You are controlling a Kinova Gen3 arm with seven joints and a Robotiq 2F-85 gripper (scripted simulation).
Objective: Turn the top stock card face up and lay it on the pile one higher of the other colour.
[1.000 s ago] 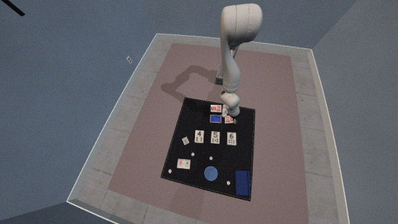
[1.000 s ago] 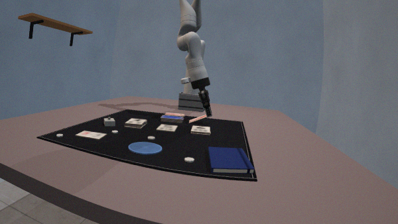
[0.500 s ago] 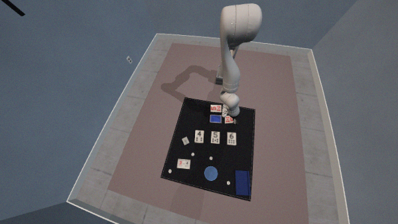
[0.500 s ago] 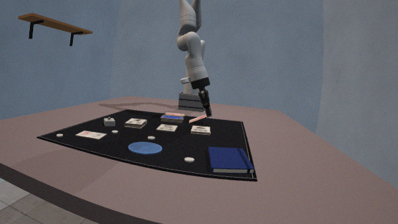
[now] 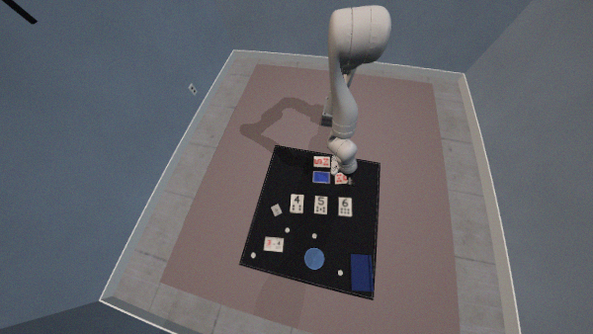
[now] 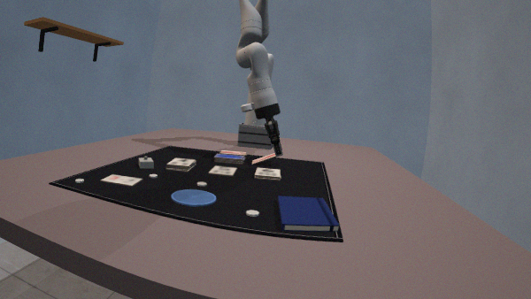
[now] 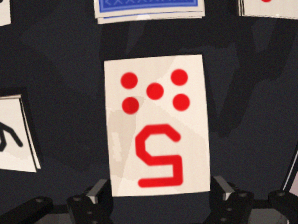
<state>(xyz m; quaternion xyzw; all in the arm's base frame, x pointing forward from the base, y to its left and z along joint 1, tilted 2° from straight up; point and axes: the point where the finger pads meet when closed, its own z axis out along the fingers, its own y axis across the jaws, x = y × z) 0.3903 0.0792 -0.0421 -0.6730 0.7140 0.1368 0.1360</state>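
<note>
My gripper (image 5: 348, 181) is shut on the long edges of a face-up red 5 card (image 7: 156, 124). It holds the card tilted a little above the black mat, to the right of the blue-backed stock (image 5: 321, 177), as the exterior view shows (image 6: 264, 158). A face-up red card (image 5: 321, 161) lies behind the stock. In front stand three piles topped by a black 4 (image 5: 296, 203), a black 5 (image 5: 320, 205) and a black 6 (image 5: 345, 207).
A blue book (image 5: 362, 272) lies at the mat's near right corner and a blue disc (image 5: 313, 258) beside it. A small grey block (image 5: 276, 209) and a flat card with red marks (image 5: 274, 244) lie on the left. Small white discs dot the mat.
</note>
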